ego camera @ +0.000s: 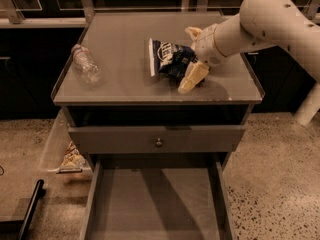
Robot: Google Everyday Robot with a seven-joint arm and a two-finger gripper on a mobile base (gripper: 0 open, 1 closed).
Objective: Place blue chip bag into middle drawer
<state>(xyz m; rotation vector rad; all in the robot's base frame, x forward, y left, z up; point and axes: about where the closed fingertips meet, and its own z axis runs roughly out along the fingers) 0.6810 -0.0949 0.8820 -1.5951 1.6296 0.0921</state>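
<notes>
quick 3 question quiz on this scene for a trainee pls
1. True or false: the blue chip bag already lies in the middle drawer.
2. The clear bottle lies: A) on the cabinet top B) in the middle drawer C) on the floor.
3. Fill in: the gripper is above the cabinet top, right at the ___.
Key: 1 false; 2 A; 3 blue chip bag.

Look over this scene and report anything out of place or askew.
The clear plastic bottle lies on its side at the left of the cabinet top, not upright. The claw is at the blue chip bag, right of centre. Nothing looks spilled.
</notes>
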